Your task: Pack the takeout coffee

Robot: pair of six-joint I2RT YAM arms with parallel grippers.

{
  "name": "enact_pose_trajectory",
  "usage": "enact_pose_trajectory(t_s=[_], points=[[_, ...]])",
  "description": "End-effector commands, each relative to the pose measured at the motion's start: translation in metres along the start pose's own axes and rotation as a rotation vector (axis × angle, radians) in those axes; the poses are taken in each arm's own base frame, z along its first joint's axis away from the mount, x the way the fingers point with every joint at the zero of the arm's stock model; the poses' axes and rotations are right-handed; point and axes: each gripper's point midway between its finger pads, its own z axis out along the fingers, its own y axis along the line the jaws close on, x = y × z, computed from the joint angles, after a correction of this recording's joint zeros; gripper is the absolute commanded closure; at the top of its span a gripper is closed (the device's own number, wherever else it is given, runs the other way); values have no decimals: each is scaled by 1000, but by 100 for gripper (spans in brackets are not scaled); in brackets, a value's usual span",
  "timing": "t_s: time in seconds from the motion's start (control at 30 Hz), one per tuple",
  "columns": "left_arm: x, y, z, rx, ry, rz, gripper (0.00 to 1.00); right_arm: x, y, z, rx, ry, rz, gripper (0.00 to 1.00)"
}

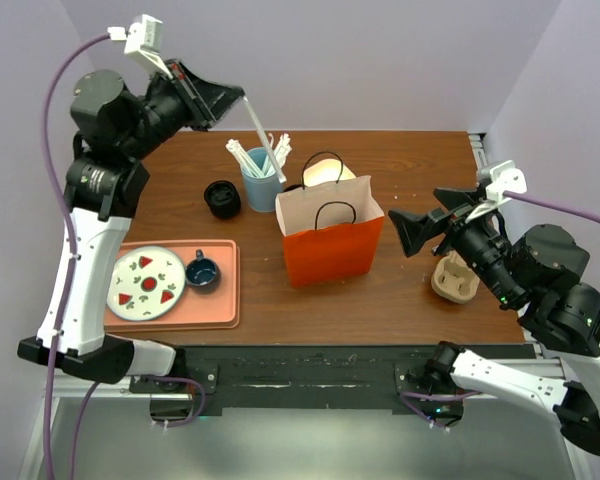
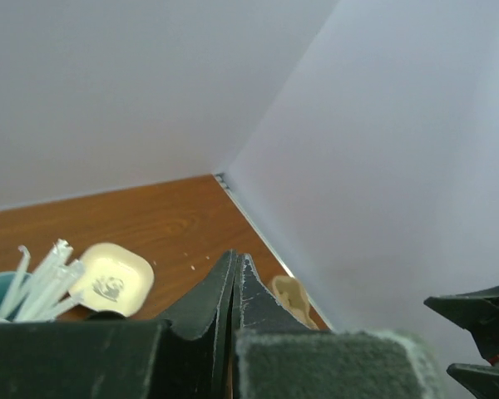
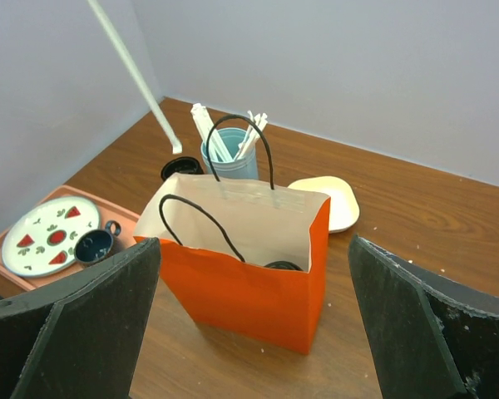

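The left gripper (image 1: 238,97) is raised high over the back left of the table (image 1: 410,160), its 2 fingers pressed together on the top end of 1 white straw (image 1: 260,134), which slants down toward the blue tumbler (image 1: 262,182) of more white straws; its lower end hangs free in the air. The right gripper (image 1: 400,234) hovers at the right side of the orange paper bag (image 1: 332,252), fingers spread wide, holding and touching nothing. The takeout coffee (image 1: 221,198) is already in the bag; a black round object stands on the table just left of the tumbler, behind and to the left of the bag, and neither gripper touches it. The bag stands upright and open at the table's middle, between the right gripper and the black object, with 2 black loop handles; the coffee's dark lid shows inside it. A cream dish (image 1: 332,172) lies just behind the bag. At the front left a salmon tray (image 1: 225,300) carries a watermelon-patterned plate (image 1: 146,283) and a dark blue mug (image 1: 201,270). A cardboard cup carrier (image 1: 455,279) sits at the right, under the right arm.
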Motion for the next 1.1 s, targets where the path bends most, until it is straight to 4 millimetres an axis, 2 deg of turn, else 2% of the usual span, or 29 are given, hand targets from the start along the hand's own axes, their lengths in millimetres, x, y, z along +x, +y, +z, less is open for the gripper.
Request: enact_pose_trajectory(t_s=[0.0, 0.37, 0.43, 0.67, 0.8, 0.87, 0.97, 1.07], points=[[1, -32, -5, 145, 24, -43, 100, -6, -2, 0, 21, -22, 38, 1], [53, -36, 9, 210, 155, -100, 100, 0, -8, -6, 33, 1, 15, 1], [64, -33, 11, 200, 174, -99, 100, 1, -7, -4, 32, 5, 13, 1], [131, -6, 26, 134, 300, -86, 100, 10, -5, -1, 27, 20, 6, 1], [150, 6, 36, 112, 338, -74, 99, 14, -7, -2, 31, 24, 12, 1], [154, 9, 39, 112, 351, -69, 96, 17, -7, -2, 33, 29, 15, 1], [160, 12, 42, 110, 368, -71, 87, 25, -10, 2, 66, 58, 13, 1], [156, 12, 42, 94, 364, -60, 72, 33, -12, 4, 83, 96, -1, 1]])
